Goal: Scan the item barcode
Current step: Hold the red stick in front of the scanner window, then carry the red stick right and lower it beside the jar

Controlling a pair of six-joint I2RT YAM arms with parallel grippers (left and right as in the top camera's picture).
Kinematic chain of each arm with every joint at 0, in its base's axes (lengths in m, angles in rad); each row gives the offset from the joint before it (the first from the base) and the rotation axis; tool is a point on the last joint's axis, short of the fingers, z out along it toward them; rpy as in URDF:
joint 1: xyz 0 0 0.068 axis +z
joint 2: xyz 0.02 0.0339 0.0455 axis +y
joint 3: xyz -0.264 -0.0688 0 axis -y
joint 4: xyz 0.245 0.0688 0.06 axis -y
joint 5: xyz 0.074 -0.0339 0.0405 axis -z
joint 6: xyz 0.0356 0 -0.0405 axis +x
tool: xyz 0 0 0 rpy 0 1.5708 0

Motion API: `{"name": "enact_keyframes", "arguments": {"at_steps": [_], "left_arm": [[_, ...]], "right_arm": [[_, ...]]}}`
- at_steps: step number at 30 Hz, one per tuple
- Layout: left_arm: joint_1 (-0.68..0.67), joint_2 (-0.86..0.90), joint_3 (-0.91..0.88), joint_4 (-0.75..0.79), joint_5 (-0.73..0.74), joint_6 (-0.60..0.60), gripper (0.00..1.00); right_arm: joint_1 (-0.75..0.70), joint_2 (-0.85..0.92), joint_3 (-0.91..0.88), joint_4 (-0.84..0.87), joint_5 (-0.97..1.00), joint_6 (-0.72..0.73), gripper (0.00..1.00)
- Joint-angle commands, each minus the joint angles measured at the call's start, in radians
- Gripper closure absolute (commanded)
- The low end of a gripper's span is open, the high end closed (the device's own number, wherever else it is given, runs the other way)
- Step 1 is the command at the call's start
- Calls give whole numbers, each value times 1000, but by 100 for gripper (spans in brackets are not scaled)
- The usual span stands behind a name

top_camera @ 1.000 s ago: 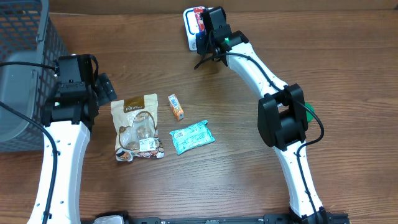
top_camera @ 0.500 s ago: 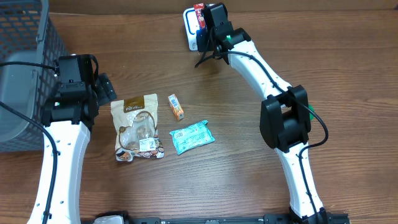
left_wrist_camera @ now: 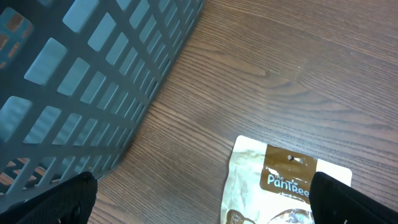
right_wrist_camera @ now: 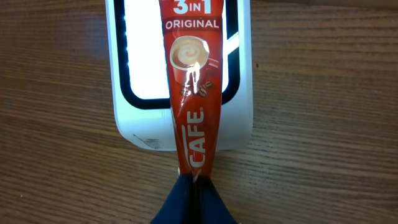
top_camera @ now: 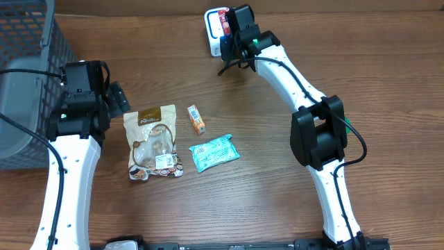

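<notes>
My right gripper [right_wrist_camera: 193, 182] is shut on the end of a red 3-in-1 coffee sachet [right_wrist_camera: 193, 87], held lengthwise over the lit window of a white barcode scanner [right_wrist_camera: 239, 124]. From overhead, the sachet [top_camera: 223, 21] and scanner [top_camera: 211, 31] sit at the table's far edge, with the right gripper [top_camera: 234, 29] beside them. My left gripper [left_wrist_camera: 202, 199] hangs open and holds nothing, above the wood just left of a brown-and-cream Pantree snack pouch [left_wrist_camera: 280, 180]. That pouch [top_camera: 152, 141] lies on the table to the right of the left gripper [top_camera: 114, 101].
A grey mesh basket [top_camera: 31, 42] stands at the far left, close by the left arm; its wall [left_wrist_camera: 81, 74] fills the upper left of the left wrist view. A small orange box [top_camera: 196, 119] and a teal packet [top_camera: 214, 152] lie mid-table.
The right gripper has shifted the sachet slightly over the scanner. The left arm has not moved.
</notes>
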Motion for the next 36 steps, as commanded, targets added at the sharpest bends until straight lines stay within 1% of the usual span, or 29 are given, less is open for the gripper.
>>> {"name": "enact_keyframes", "arguments": {"at_steps": [1, 4, 8, 10, 14, 15, 21, 25, 30, 36], "left_arm": [[0, 2, 12, 0, -16, 1, 0], [0, 2, 12, 0, -16, 1, 0], [0, 2, 12, 0, -16, 1, 0], [0, 2, 12, 0, -16, 1, 0], [0, 2, 12, 0, -16, 1, 0], [0, 2, 12, 0, -16, 1, 0], [0, 2, 12, 0, -16, 1, 0], [0, 2, 12, 0, -16, 1, 0], [0, 2, 12, 0, -16, 1, 0], [0, 2, 12, 0, -16, 1, 0]], "right_arm": [[3, -88, 11, -13, 6, 0, 96], [3, -135, 11, -53, 7, -1, 96], [3, -215, 11, -178, 7, -1, 96], [0, -249, 11, -270, 10, 1, 96], [-20, -288, 11, -448, 10, 116, 96], [-34, -298, 11, -519, 10, 157, 96], [-69, -336, 11, -731, 22, 162, 96], [-80, -350, 10, -864, 68, 162, 96], [-82, -350, -9, -980, 69, 161, 96], [-82, -350, -120, -1001, 98, 161, 96]]}}
